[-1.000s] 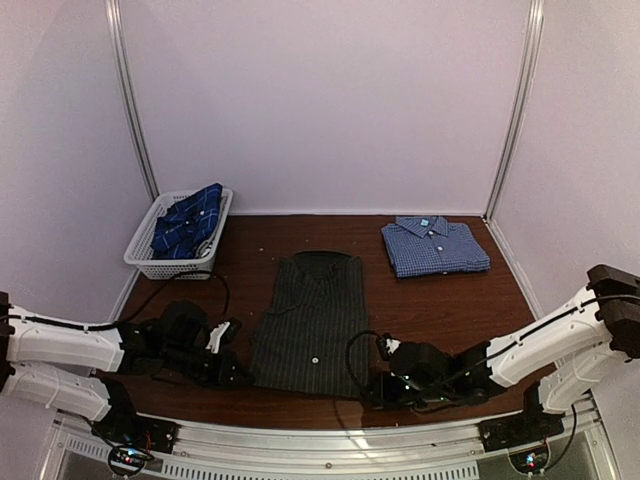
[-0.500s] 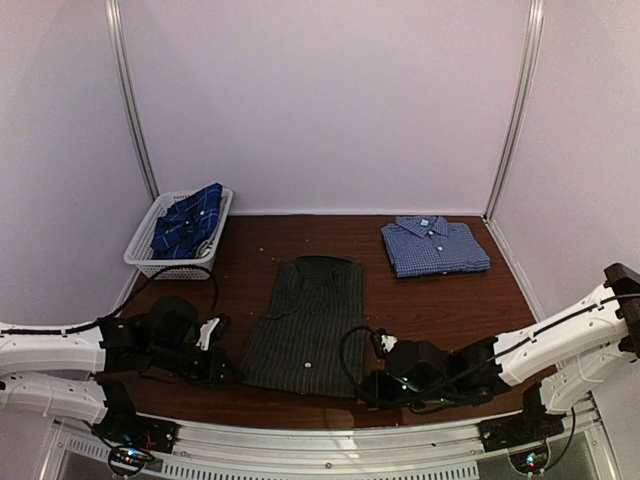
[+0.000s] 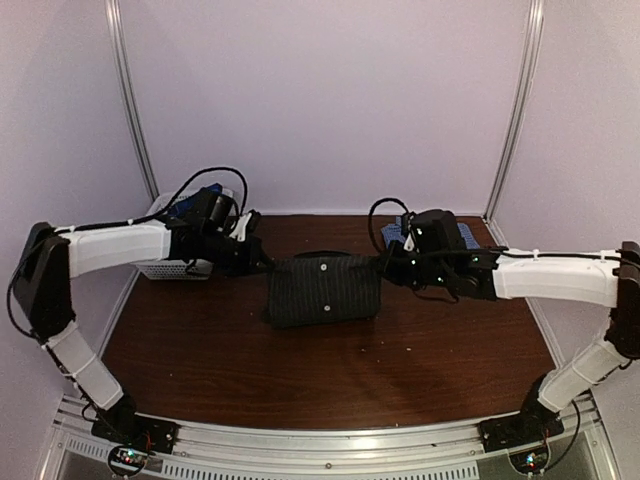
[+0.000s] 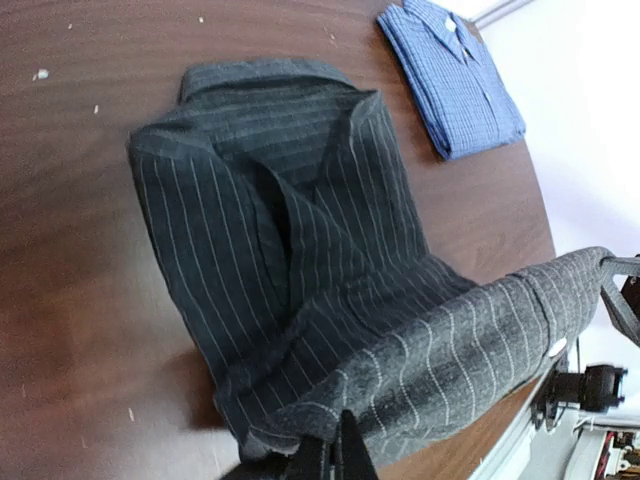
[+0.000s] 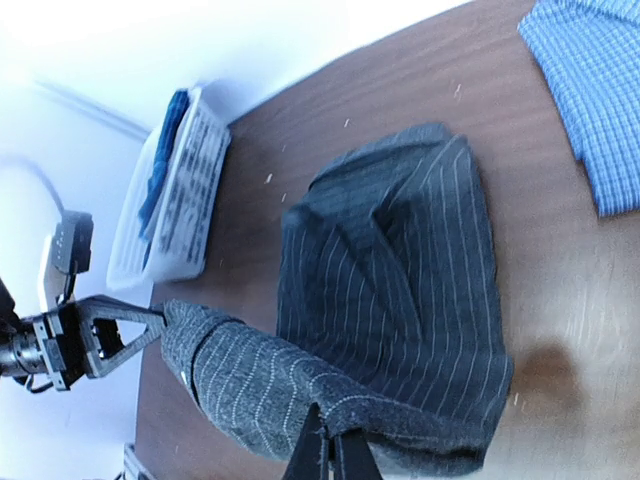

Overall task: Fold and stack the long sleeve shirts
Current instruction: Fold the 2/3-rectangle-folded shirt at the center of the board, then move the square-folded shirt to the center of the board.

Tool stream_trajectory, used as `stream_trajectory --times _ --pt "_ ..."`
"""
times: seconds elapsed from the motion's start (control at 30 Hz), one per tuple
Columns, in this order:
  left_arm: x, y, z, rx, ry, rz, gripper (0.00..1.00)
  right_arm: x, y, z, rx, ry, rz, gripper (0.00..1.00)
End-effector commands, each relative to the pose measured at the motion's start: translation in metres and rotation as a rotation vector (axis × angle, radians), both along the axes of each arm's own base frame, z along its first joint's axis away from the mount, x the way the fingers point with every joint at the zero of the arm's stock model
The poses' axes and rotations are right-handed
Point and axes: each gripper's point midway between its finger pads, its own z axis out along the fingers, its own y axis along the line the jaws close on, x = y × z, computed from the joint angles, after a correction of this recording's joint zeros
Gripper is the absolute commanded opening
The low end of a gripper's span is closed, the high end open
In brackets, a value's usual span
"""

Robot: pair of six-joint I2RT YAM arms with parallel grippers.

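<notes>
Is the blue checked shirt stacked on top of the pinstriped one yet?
No, the blue checked shirt lies apart from the pinstriped shirt, bare table between them.

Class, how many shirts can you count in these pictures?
3. A charcoal pinstriped shirt at centre, a blue check shirt folded far right, a navy plaid shirt in the basket far left; more could hide beneath.

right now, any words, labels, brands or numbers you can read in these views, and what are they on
None: no word, number or logo can be read in any view.
pinstriped shirt: stripes and buttons only, no print.
blue check shirt: collar too small to show any tag.
basket: plain white mesh, no marking seen.
</notes>
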Motion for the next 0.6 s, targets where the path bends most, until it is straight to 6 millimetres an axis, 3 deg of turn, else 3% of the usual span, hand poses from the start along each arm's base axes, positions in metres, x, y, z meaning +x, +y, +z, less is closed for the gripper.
stream_trajectory --times 0.0,0.03,0.07,0.13,0.2,0.27,0.4,0.5,0.57 --pt "0.088 -0.019 -0.054 -0.025 0.007 -0.026 0.00 0.094 -0.008 -0.019 -0.071 -0.071 -0.022 0.00" --pt "0.104 -0.024 -0.068 -0.021 0.020 -0.017 0.00 0.112 -0.007 -0.036 -0.086 -0.052 -0.019 0.00" --pt "0.122 -0.032 -0.071 -0.026 0.006 -0.011 0.00 0.128 -0.005 -0.049 -0.099 -0.036 -0.011 0.00" --pt "0.142 -0.038 -0.096 -0.005 0.031 0.004 0.00 0.155 0.002 -0.082 -0.133 0.006 0.013 0.00" --pt "0.154 -0.043 -0.111 -0.007 0.048 0.011 0.00 0.167 0.008 -0.127 -0.181 0.076 0.038 0.00" --pt "0.156 -0.044 -0.124 -0.003 0.075 0.022 0.00 0.168 0.015 -0.152 -0.199 0.119 0.067 0.00" --pt "0.129 -0.040 -0.137 -0.007 0.108 0.018 0.00 0.140 0.019 -0.174 -0.235 0.171 0.098 0.00" --pt "0.094 -0.035 -0.135 -0.020 0.122 0.007 0.00 0.098 0.018 -0.179 -0.247 0.201 0.124 0.00" --pt "0.067 -0.030 -0.119 -0.027 0.103 0.002 0.00 0.066 0.019 -0.175 -0.239 0.206 0.143 0.00"
